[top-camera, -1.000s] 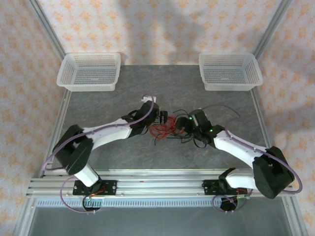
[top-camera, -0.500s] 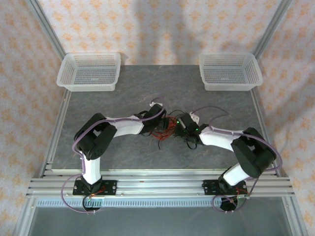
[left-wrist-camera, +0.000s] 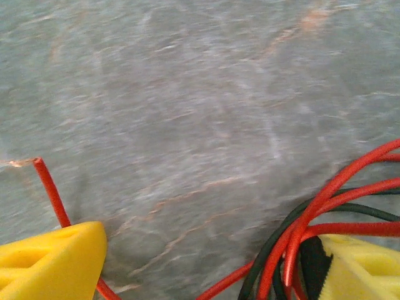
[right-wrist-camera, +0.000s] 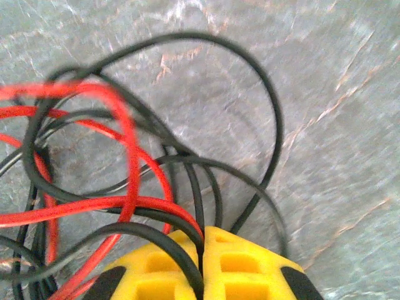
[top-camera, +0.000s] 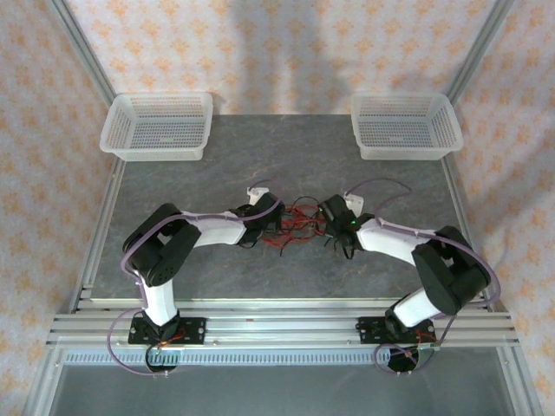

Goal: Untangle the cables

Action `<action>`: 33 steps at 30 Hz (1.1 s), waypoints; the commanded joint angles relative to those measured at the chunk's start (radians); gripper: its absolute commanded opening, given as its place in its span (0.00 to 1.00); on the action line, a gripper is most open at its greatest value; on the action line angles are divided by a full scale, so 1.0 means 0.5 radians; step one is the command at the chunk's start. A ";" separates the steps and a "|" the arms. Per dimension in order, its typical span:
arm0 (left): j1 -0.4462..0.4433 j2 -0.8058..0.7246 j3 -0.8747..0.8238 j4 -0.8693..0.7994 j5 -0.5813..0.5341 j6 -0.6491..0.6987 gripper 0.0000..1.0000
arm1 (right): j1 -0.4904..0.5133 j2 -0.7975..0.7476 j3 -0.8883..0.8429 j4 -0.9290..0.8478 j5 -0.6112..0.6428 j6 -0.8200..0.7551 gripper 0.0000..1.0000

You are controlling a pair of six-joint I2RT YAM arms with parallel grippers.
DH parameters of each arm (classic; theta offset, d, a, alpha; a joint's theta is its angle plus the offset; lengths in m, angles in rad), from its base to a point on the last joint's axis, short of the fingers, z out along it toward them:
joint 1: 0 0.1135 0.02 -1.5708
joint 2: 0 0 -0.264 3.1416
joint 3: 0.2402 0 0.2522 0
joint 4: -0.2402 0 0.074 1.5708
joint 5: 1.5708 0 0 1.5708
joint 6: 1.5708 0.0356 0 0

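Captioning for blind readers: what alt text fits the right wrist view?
The right gripper, with yellow fingers, is shut on a strand of the cables, thin red and black loops tangled over a grey marbled table.

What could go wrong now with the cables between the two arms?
The right fingers are shut on a black cable that loops through red cables; pulling may tighten the tangle. The open left fingers have several red and black strands by one finger, so closing may grab more than one.
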State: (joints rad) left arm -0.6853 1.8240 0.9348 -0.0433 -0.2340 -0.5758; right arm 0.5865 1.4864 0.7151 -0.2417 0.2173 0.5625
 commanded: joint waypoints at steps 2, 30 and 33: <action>0.114 -0.061 -0.127 -0.447 -0.220 -0.147 0.81 | -0.032 -0.100 0.059 -0.167 0.191 -0.245 0.00; 0.242 -0.860 -0.070 -0.583 0.193 -0.114 0.87 | -0.057 -0.377 0.333 -0.394 -0.299 -0.254 0.42; 0.242 -0.854 -0.047 -0.614 0.183 -0.106 0.87 | -0.031 -0.444 0.353 -0.340 -0.491 -0.220 0.51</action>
State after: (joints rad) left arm -0.5732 1.4063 0.8860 -0.2901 -0.1524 -0.6495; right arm 0.5613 1.2957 0.8646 -0.4191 0.0807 0.4244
